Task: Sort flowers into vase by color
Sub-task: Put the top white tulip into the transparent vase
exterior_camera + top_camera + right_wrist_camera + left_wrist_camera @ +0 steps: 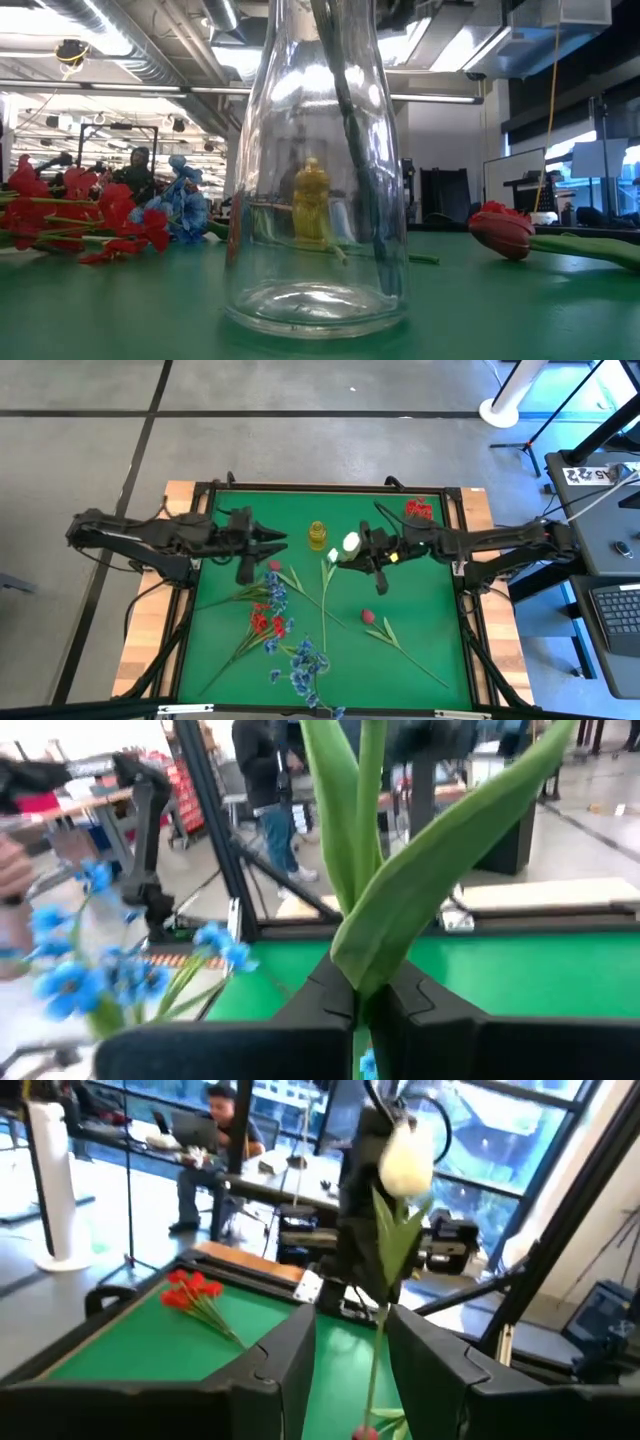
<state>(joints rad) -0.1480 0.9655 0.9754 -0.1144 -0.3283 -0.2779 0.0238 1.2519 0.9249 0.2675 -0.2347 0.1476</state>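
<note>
My right gripper point(350, 553) is over the table's middle, shut on a white-budded flower point(349, 543). The flower's green stem point(325, 610) hangs down. My left gripper point(350, 1370) faces it from the left, open, and the stem point(376, 1350) is well beyond its fingers. More flowers lie flat on the green mat: blue point(275, 595), red point(262, 622), blue point(305, 665), and a dark red tulip point(368, 617). A clear glass vase point(315, 200) stands close in the low view. A dark stem point(350, 130) shows through its wall. Whether it is inside I cannot tell. My right gripper pinches the white flower's stem at the base of its long leaves point(365, 970) between its two fingers. The fingers point(330, 995) come in level from the table's right and lie across the stem. The flower stands roughly upright, bud point(405, 1160) on top, stem running down below the fingers.
A small yellow vase point(317, 535) stands just beyond the two grippers. A red flower bunch point(420, 508) lies at the far right corner. A raised black frame point(330, 487) rims the mat. People and desks show in the room beyond.
</note>
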